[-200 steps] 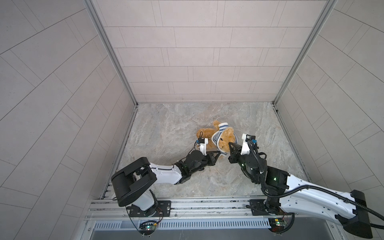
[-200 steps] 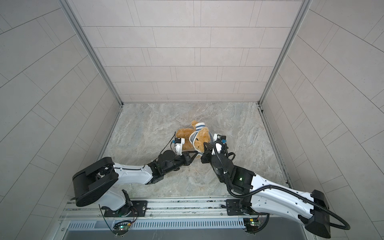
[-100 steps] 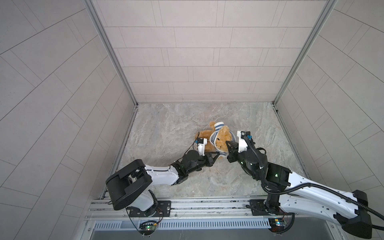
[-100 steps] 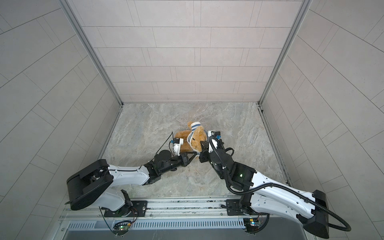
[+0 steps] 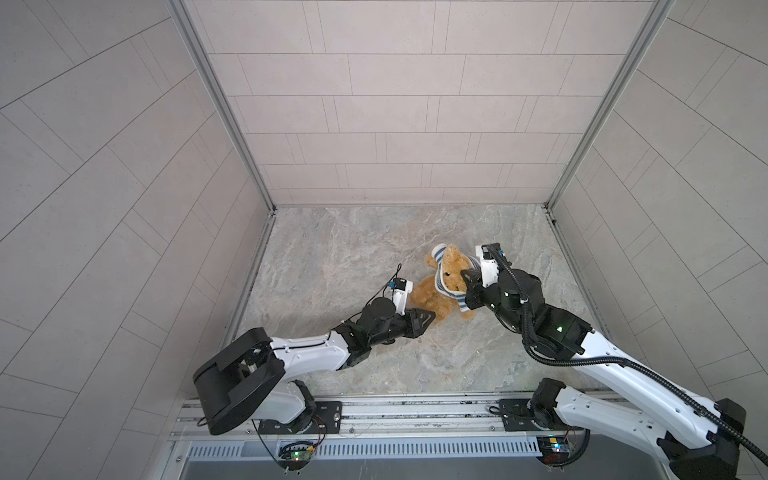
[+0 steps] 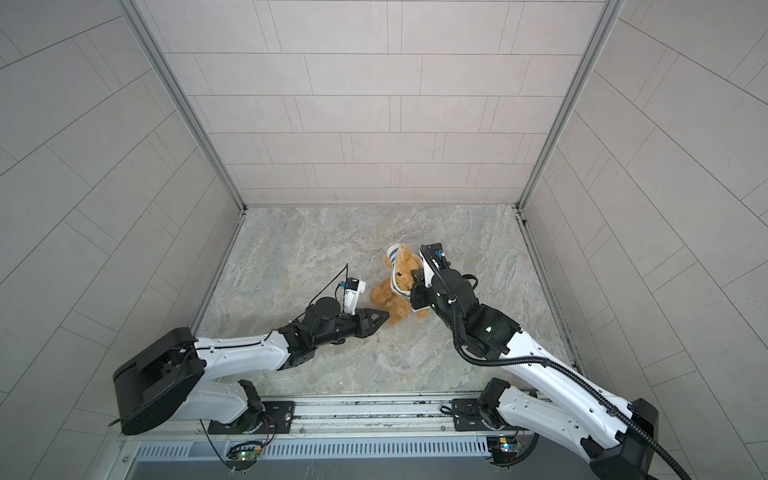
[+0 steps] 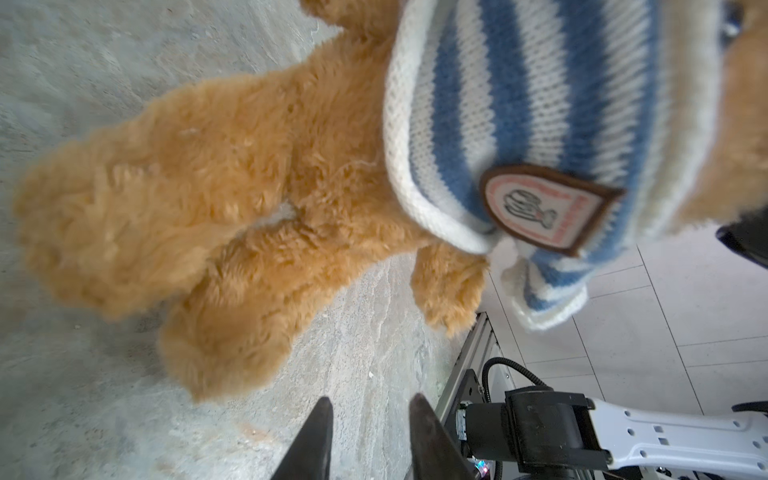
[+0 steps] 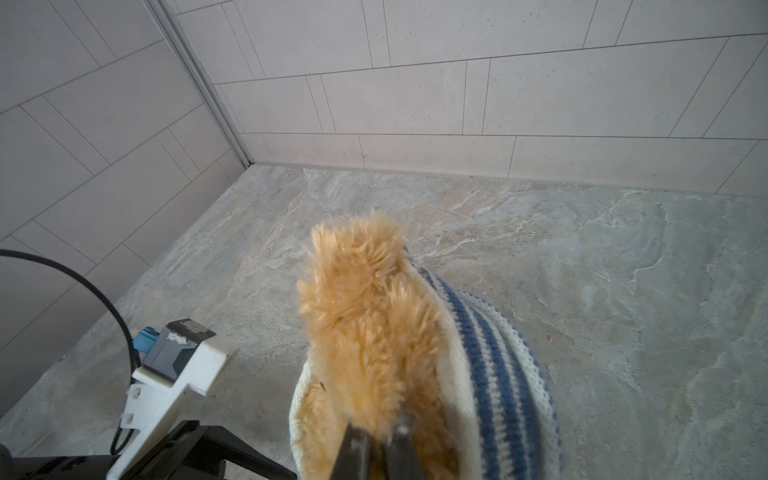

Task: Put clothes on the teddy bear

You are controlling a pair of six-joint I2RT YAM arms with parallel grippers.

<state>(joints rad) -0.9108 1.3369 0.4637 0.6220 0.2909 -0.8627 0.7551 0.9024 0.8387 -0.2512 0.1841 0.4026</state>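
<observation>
The teddy bear (image 5: 428, 296) (image 6: 384, 296) is golden-brown and half raised off the marble floor, with its legs toward the left arm. A blue-and-white striped shirt (image 5: 439, 284) (image 7: 519, 104) is bunched round its head and neck, and the badge (image 7: 544, 208) shows in the left wrist view. My right gripper (image 5: 464, 275) (image 8: 378, 428) is shut on the fur of the teddy bear (image 8: 361, 299) inside the shirt's opening (image 8: 494, 353). My left gripper (image 5: 432, 318) (image 7: 370, 399) stands open and empty just short of the bear's feet (image 7: 216, 345).
Tiled walls (image 5: 395, 145) close in the floor on three sides. A metal rail (image 5: 415, 409) with both arm bases runs along the front edge. The right arm's base (image 7: 548, 428) shows behind the left fingers.
My left gripper has opened and sits just clear of the bear's legs. My right gripper, still shut, has carried the bear's head up.
</observation>
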